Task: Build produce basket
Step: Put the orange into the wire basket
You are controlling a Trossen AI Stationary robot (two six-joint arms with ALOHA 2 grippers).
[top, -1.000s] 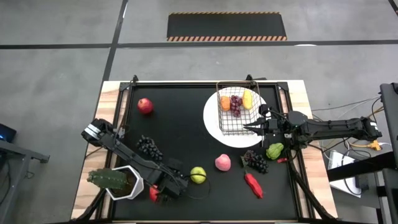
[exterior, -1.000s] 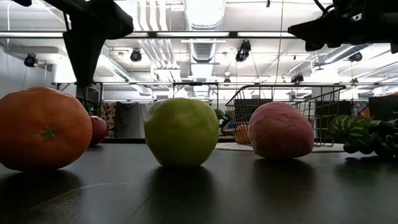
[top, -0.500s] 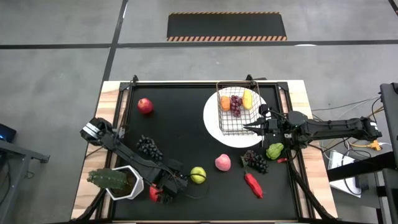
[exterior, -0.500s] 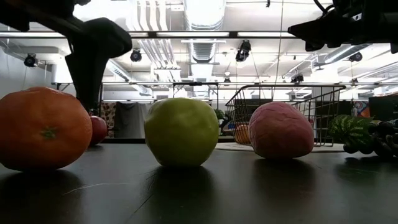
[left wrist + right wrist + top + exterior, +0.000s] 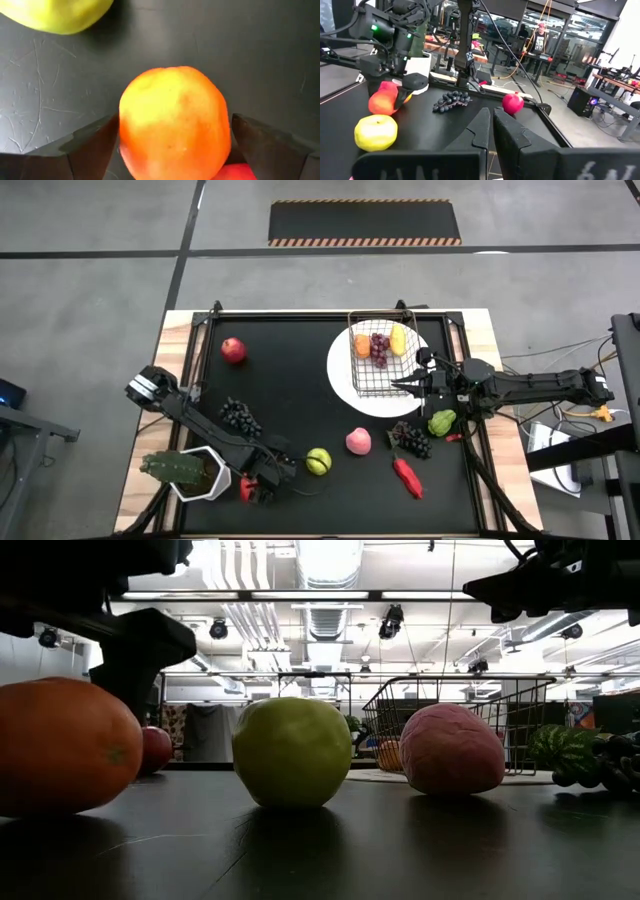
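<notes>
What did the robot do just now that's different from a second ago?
The left pincer came down around the orange fruit near the plant pot, a finger on each side. In the low view the fruit has shifted left and turned a little. The green apple, pink peach, basket and right pincer stayed put.

On my high view I see the black table mat [image 5: 300, 390] on a wooden table [image 5: 170, 380]. A round white plate [image 5: 345, 395] lies at about 2 o'clock on the mat. A green cactus-like plant [image 5: 165, 468] leans out of a white hexagonal pot [image 5: 205, 480] at 8 o'clock. On the grey floor at 12 o'clock lies 1 dark mat with a striped edge [image 5: 364, 223]. In the right wrist view, a person [image 5: 538, 37] stands far behind in the room.
</notes>
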